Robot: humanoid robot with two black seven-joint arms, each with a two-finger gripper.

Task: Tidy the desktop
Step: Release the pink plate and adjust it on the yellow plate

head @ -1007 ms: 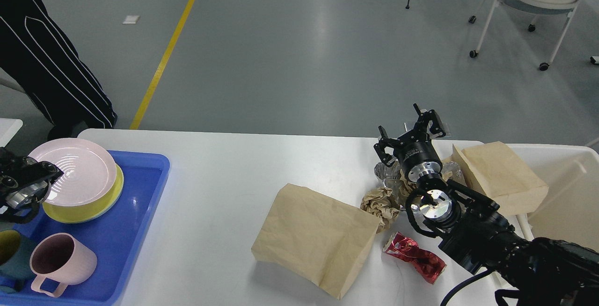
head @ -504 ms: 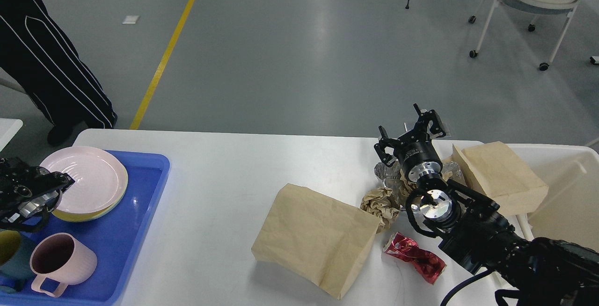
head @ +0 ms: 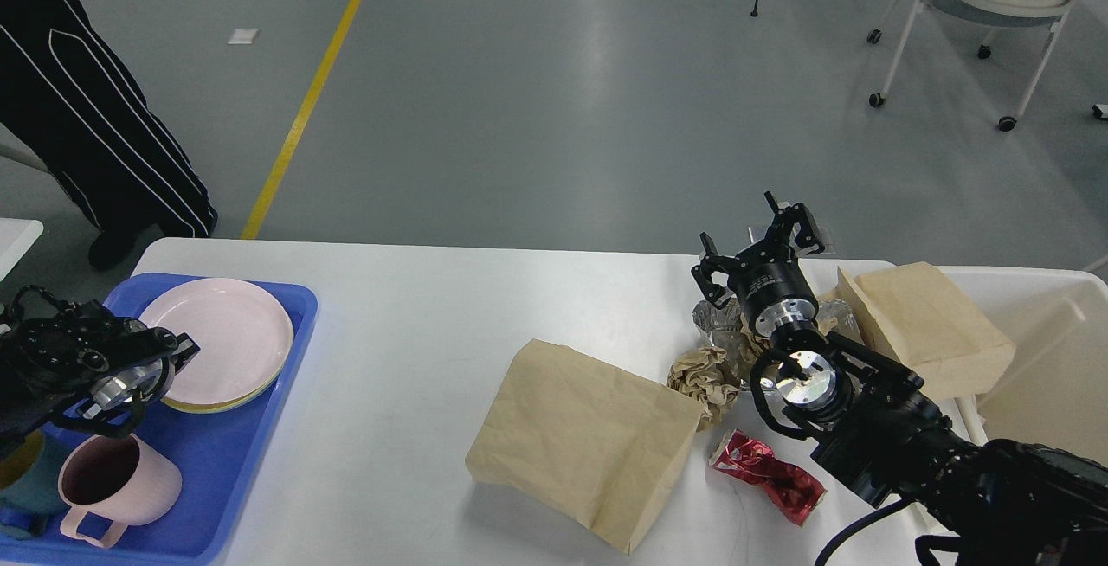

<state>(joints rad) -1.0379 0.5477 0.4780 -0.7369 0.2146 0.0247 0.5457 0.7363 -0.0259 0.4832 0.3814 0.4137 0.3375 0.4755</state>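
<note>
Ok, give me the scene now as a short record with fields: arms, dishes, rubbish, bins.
left gripper: at the left edge of the pink plate; open or shut cannot be told
right gripper: open, empty, above clear crumpled plastic
blue tray: holds the plate on a yellow plate, and a pink cup
desktop: large paper bag, brown paper ball, red wrapper
second paper bag: leans over the edge of the off-white bin

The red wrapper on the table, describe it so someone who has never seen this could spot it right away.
Start at the big white table and go to its near right part, beside the black right arm. There, just right of the large flat brown paper bag and below a crumpled brown paper ball, lies the red wrapper. It is the only shiny red thing among dull brown paper.
</note>
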